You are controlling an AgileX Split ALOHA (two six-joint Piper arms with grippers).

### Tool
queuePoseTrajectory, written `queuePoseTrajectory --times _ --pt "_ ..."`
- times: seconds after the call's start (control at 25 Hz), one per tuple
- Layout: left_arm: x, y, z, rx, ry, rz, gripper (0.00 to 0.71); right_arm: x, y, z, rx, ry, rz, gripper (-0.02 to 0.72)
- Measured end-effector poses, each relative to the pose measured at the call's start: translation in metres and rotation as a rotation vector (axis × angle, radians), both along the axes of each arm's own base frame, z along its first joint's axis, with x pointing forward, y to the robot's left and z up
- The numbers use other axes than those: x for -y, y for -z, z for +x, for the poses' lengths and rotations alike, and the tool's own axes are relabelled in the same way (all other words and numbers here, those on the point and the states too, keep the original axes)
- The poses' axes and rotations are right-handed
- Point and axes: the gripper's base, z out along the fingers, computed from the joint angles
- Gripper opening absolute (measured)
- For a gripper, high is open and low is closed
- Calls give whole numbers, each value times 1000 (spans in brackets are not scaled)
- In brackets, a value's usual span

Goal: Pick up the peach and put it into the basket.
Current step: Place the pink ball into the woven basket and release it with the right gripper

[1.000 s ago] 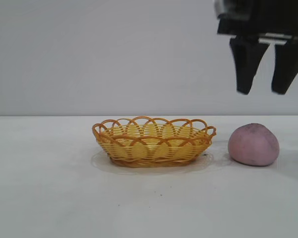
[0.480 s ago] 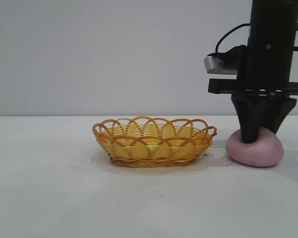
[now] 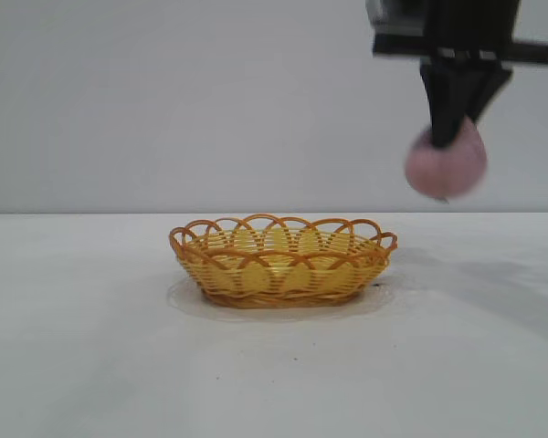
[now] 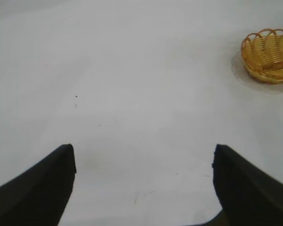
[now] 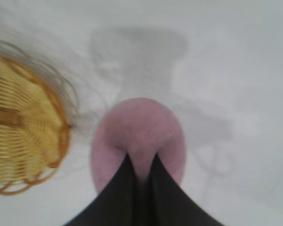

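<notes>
While the right tool point(image 3: 449, 137) hangs high over the worktop point(image 3: 91, 365), its fingers are pinched tight into the top of the peach point(image 3: 446, 166), which dangles under them in mid-air. Below the tool and off to its left, the basket point(image 3: 281, 261) sits on the worktop. Well away, the left tool point(image 4: 144, 188) hovers high with its fingers spread wide, gripping nothing.

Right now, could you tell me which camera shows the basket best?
The exterior view: the whole basket shows side-on and sharp. The left wrist view has it small at the frame edge; the right wrist view shows only a blurred part.
</notes>
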Motion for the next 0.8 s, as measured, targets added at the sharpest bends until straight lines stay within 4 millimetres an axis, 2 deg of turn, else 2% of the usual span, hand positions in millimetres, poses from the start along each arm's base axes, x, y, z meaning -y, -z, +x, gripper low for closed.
queuePoseTrajectory --times 0.08,0.2,0.4,0.44,0.48,0.8 --pt "0 0 0 0 0 0 577 -19 10 -6 -3 -42 6 0" --pt "0 0 0 0 0 0 577 -35 30 -10 -36 -70 1 0" --pt "0 0 0 0 0 0 577 -43 58 -6 -73 -75 -22 0" --pt "0 0 0 0 0 0 577 -44 61 -5 -72 -75 -21 63" --pt "0 0 0 0 0 0 577 -45 64 -5 -75 -75 -23 63" --pt "0 0 0 0 0 0 577 -46 67 -4 -80 -69 -14 391"
